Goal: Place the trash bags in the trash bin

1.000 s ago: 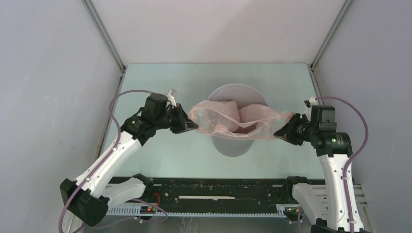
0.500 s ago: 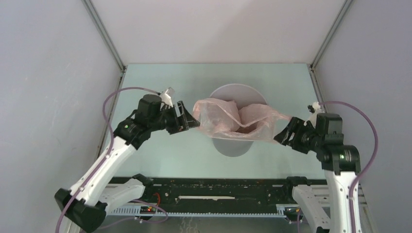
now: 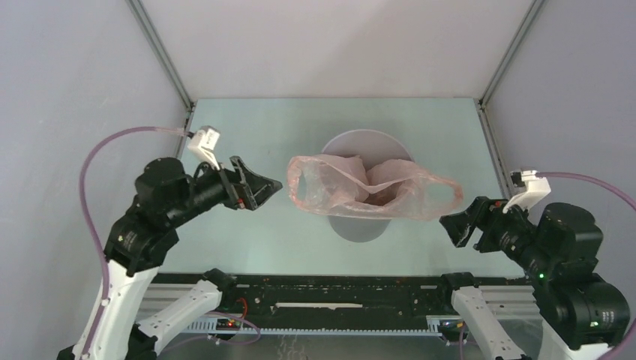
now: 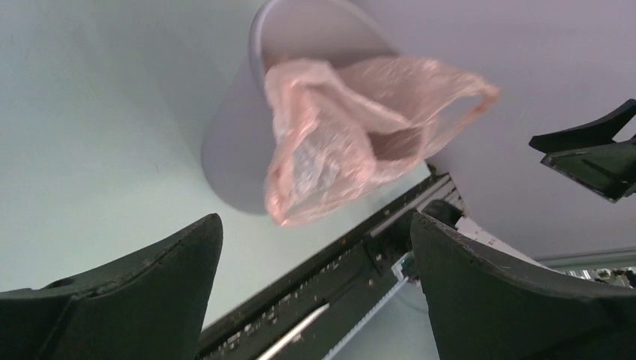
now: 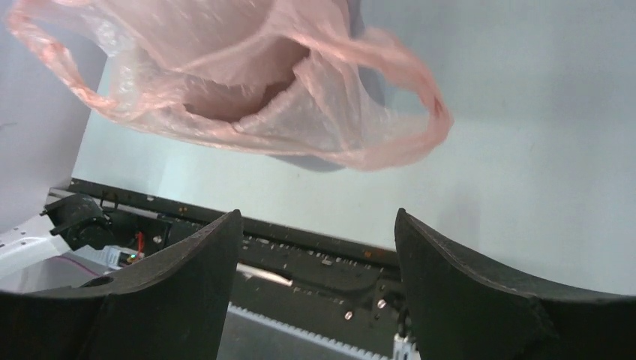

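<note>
Top external: trash bag (image 3: 367,187) is draped left-right over trash bin (image 3: 364,229), flanked by left gripper (image 3: 267,193) and right gripper (image 3: 451,231), both wide, empty.

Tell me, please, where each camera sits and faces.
Top external: above and behind the arms, looking down on the table; both arms show, left claw and right claw open beside the trash bag draped across the trash bin.
Left wrist: on the left arm, facing right toward bag and bin; own fingers at bottom.
Right wrist: on the right arm, facing left toward the bag; own fingers at bottom.
Shared: all see the bag; left wrist also catches the right claw.
</note>
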